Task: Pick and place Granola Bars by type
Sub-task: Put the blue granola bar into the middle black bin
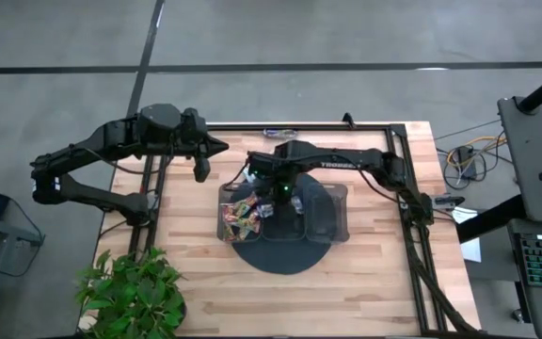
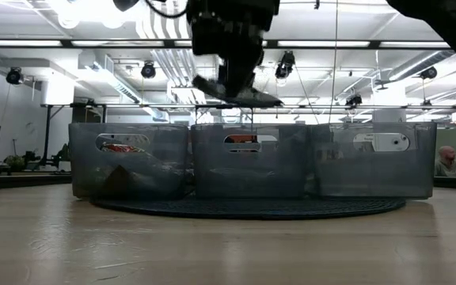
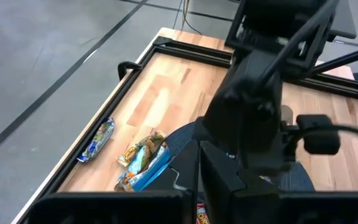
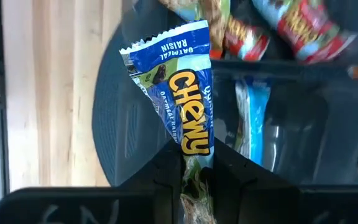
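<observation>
Bench [image 1: 365, 273]: light wood, framed by black rails; the tray sits near its middle.
Mat [image 1: 280, 256]: dark and round, under the tray.
Tray [image 1: 339, 212]: dark see-through plastic, three compartments in a row, resting on the mat.
Tray, compartment on the left arm's side [image 1: 238, 217]: heap of bars, reddish-orange and multicolour wrappers [image 4: 300, 28].
Tray, middle compartment [image 2: 248, 170]: one light blue bar [image 4: 252, 118] lies in it; anything else is hidden under the right arm.
Tray, compartment farthest from the left arm [image 1: 332, 215]: no bars show in it in the high view.
Right pincer [image 4: 196, 168]: above the tray, over the edge between the heaped and middle compartments; fingers closed tight around the middle of a dark blue bar.
Held bar [image 4: 179, 93]: dark blue wrapper with "CHEWY" in yellow and "OATMEAL RAISIN"; clear of the tray, both ends sticking out past the fingers.
Same bar, low view [image 2: 240, 93]: hangs above the tray's rim, tilted, not touching it.
Loose bars beyond the tray: three near the bench's rail, one dark blue [image 3: 97, 140], one multicolour [image 3: 143, 149] and one light blue [image 3: 146, 172], the last two touching.
Left pincer [image 1: 199, 168]: off the tray's corner on the loose bars' side, raised over bare bench; its fingers shut.
Plant [image 1: 135, 292]: at the bench corner on the left arm's side, well apart from the tray.
</observation>
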Action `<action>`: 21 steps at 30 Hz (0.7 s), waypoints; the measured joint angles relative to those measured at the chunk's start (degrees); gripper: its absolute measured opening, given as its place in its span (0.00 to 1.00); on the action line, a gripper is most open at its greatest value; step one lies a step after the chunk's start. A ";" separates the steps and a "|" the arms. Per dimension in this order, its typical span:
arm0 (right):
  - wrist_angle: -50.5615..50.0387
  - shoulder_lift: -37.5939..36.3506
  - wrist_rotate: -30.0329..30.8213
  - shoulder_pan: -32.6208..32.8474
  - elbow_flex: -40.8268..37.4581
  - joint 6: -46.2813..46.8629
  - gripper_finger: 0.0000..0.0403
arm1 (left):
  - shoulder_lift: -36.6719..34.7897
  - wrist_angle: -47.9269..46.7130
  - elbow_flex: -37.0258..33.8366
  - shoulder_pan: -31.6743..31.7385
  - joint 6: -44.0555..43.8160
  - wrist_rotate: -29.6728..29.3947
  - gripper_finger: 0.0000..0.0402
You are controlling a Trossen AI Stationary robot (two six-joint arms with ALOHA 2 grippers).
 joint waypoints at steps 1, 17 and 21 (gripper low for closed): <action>0.06 0.00 0.01 0.02 -0.72 0.39 0.13 | 0.00 -0.05 0.00 0.00 0.00 0.00 0.00; 2.45 0.04 4.77 0.00 -7.31 2.12 0.32 | -0.07 -0.19 0.00 0.00 1.22 0.00 0.00; 4.00 0.04 4.80 -0.02 -7.33 2.25 0.42 | -0.07 -0.19 0.00 0.00 1.22 0.00 0.00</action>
